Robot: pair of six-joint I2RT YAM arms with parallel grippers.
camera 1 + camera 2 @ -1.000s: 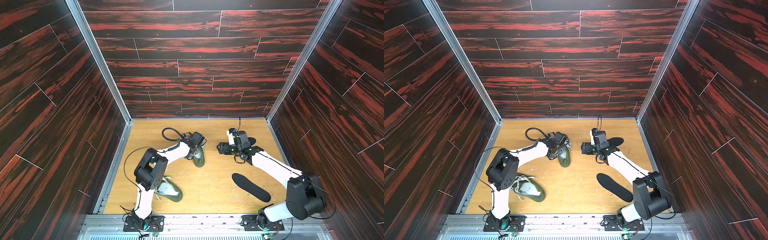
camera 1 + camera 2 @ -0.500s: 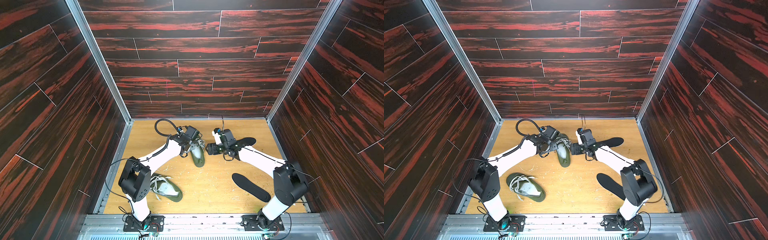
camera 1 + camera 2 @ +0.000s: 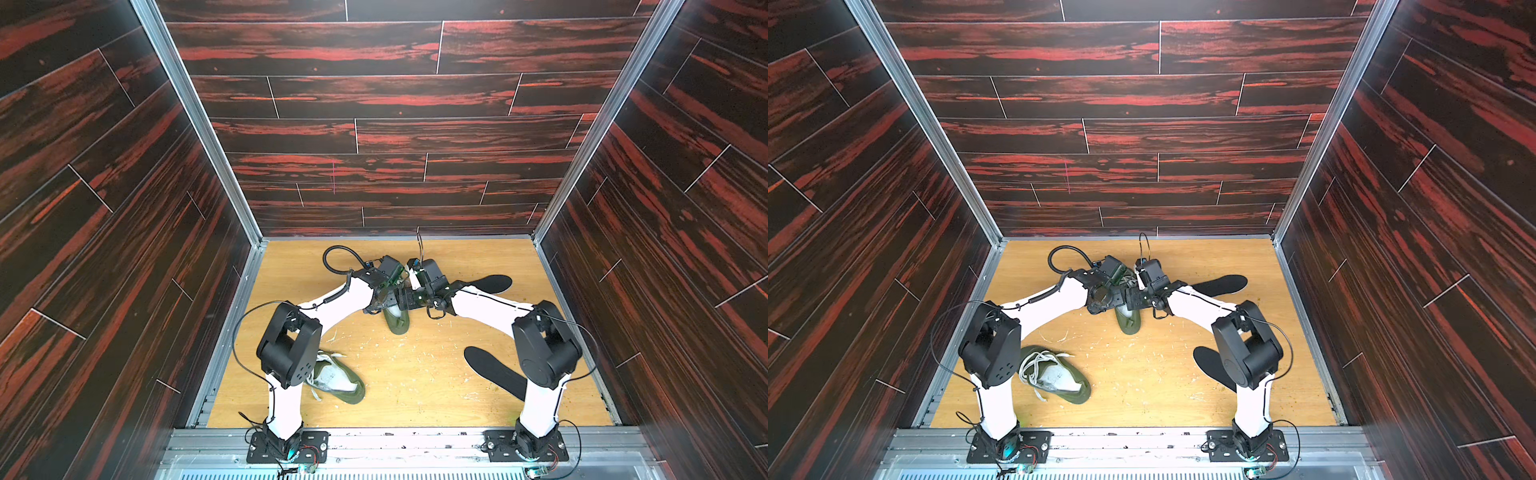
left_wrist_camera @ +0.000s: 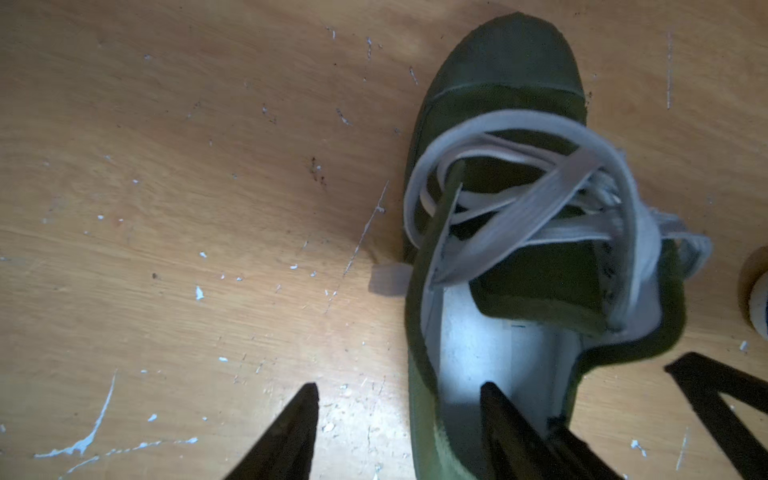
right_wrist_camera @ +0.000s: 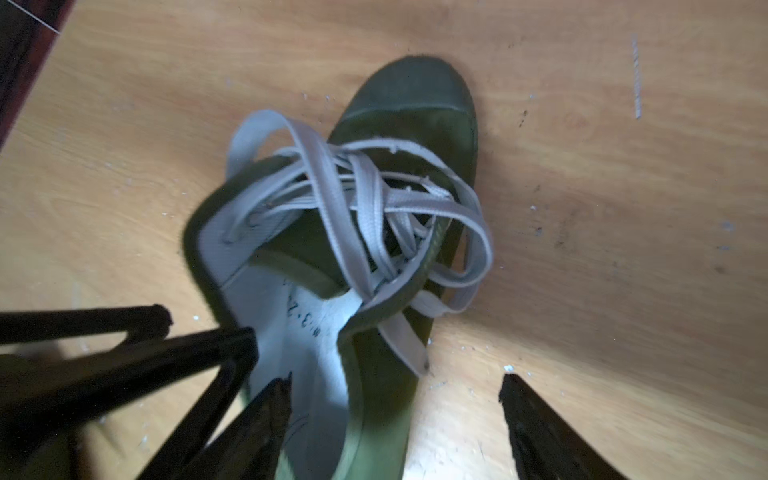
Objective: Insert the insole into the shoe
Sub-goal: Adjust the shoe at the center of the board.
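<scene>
A green shoe with loose grey laces lies mid-floor, toe toward the back, under both grippers. My left gripper is open and straddles one side wall at the heel opening, one finger inside on the pale lining and one over the floor. On the opposite side wall my right gripper is also open, again with one finger inside the shoe and one outside. Two black insoles lie apart from the shoe: one insole at the far right, another insole by the right arm's elbow.
A second green shoe with tangled laces lies at the front left, beside the left arm's elbow. Dark wood-patterned walls close in the scuffed wooden floor on three sides. A metal rail runs along the front.
The right gripper has come left from beside the far insole to the shoe. The left gripper has stayed at the shoe and its jaws have opened wider.
</scene>
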